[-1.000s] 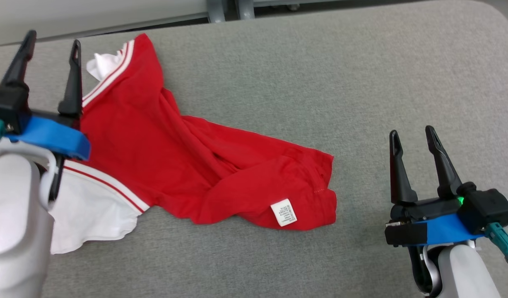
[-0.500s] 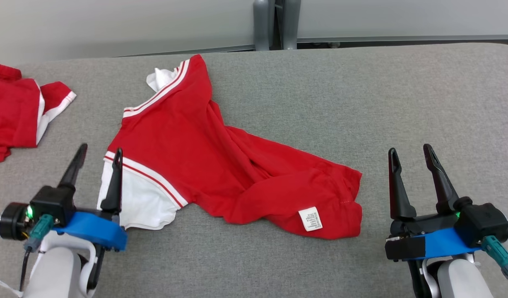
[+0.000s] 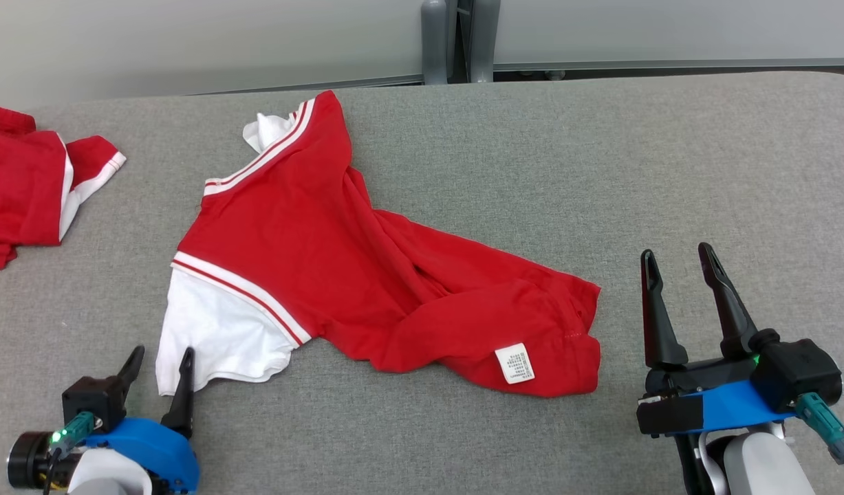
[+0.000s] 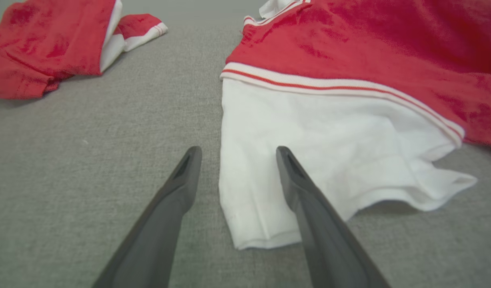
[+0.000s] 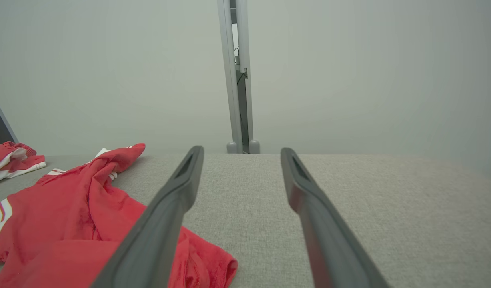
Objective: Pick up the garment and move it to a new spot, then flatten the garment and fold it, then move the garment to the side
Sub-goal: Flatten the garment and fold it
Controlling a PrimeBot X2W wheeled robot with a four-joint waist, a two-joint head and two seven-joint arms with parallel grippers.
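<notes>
Head view: red garment (image 3: 366, 275) lies crumpled centre-left on the grey desk (image 3: 669, 151), body twisted, hem bunched near the care label (image 3: 515, 363); white sleeve (image 3: 215, 330) spread toward the robot; left tool (image 3: 162, 352) just beside that sleeve's edge, jaws fully apart, holding nothing; right tool (image 3: 676, 251) near the hem but apart from it, likewise wide and empty.

Risks, as judged: a pinch at the sleeve may take one layer only, so the body would drag and twist further on lifting; left wrist view has one finger over cloth and one over bare desk, so closing could push the fabric sideways rather than catch it; second red garment (image 3: 29, 185) at far left could be snagged if the move goes that way; folds left under the hem would defeat flattening.
</notes>
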